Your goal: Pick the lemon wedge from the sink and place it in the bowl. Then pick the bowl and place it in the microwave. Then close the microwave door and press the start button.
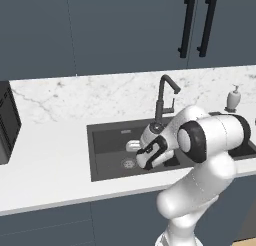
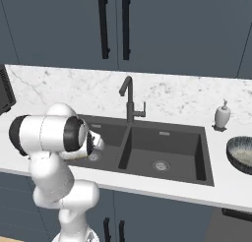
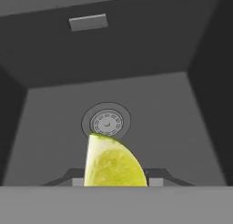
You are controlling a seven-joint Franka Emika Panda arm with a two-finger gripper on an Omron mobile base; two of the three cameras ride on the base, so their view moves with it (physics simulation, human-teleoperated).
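Lemon wedge (image 3: pixel 114 161) sits nearest the hand view, bottom centre, rind edge up-right, cut face toward the lens. Gripper (image 3: pixel 116 182) is pinching the wedge: dark finger tips (image 3: pixel 159 174) show on either side at its base, touching it. Behind the wedge, centre frame, a round metal drain (image 3: pixel 106 123) on the floor of a sink (image 3: pixel 54 127) basin; the wedge's tip overlaps the drain rim in the picture. Small grey overflow plate (image 3: pixel 88 22) on the basin's back wall, upper left.

Left base view: arm (image 1: pixel 210 140) rises from lower right, hand reaching left and down over the sink's (image 1: pixel 107 140) left basin, centre frame. Gripper (image 1: pixel 134 149) sits just above the drain (image 1: pixel 128 163); wedge not resolvable here. Faucet (image 1: pixel 162 100) stands behind the hand, upper centre. Soap dispenser (image 1: pixel 233 98) on the counter (image 1: pixel 45 160) at right edge. Microwave (image 1: pixel 7 120) is a black block at the left edge, well apart from the sink.

Right base view: arm (image 2: pixel 49 137) at lower left, hand over the left basin; gripper mostly hidden behind the wrist. Sink (image 2: pixel 167 147) centre, faucet (image 2: pixel 129 101) behind the divider. Bowl (image 2: pixel 241 155) on the counter at right edge, right of the sink, near the dispenser (image 2: pixel 222 115), cut off by the frame. Microwave (image 2: pixel 5 91) corner at left edge.
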